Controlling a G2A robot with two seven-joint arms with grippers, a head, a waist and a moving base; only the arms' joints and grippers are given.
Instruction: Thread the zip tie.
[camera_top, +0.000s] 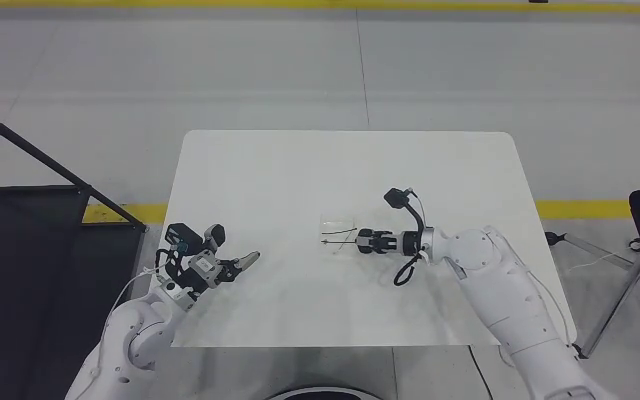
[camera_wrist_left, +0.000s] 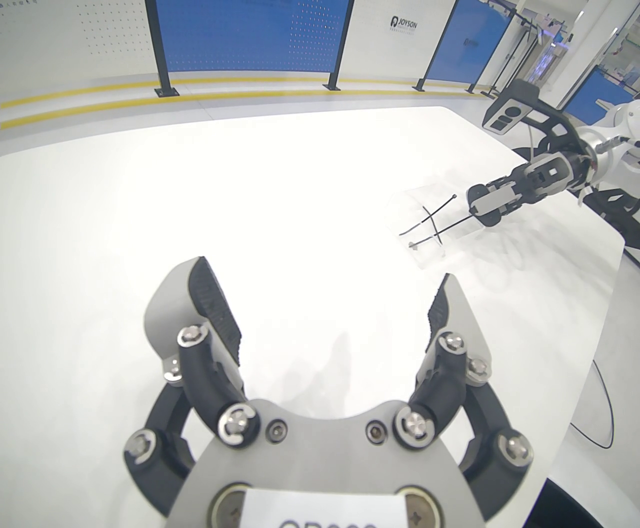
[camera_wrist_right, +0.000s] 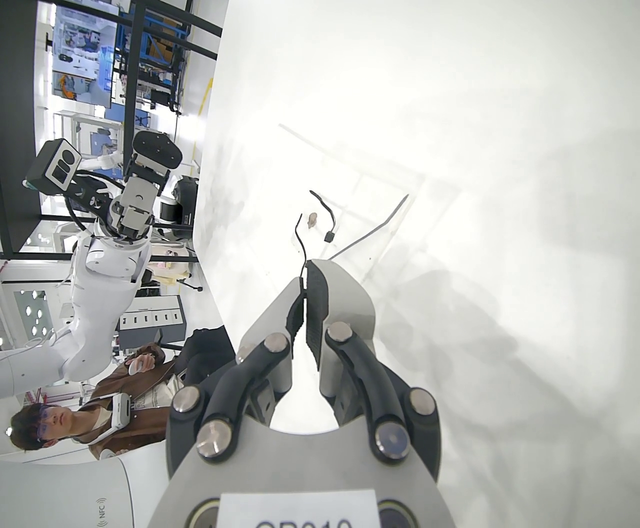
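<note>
Your right gripper (camera_wrist_right: 304, 280) has its fingers (camera_wrist_right: 325, 300) pressed together on a thin black zip tie (camera_wrist_right: 300, 245). The strap is pinched at the very tips of the pads, and its free end curves out ahead of them. That gripper sits at the edge of a clear tray (camera_top: 338, 218) near the middle of the white table (camera_top: 300, 170), and the held tie reaches out over the tray. You cannot tell whether the free end touches the tray floor. A second zip tie (camera_wrist_right: 325, 212), curved and with its square head showing, lies in the tray just beyond the held strap's end and apart from the fingers. A third, straighter tie (camera_wrist_right: 370, 232) lies beside it. Seen from the left wrist, the ties cross one another in the tray. Your left gripper (camera_wrist_left: 330, 300) has its fingers (camera_wrist_left: 215, 305) spread wide with nothing between them. It is over the table's near left part, well apart from the tray.
</note>
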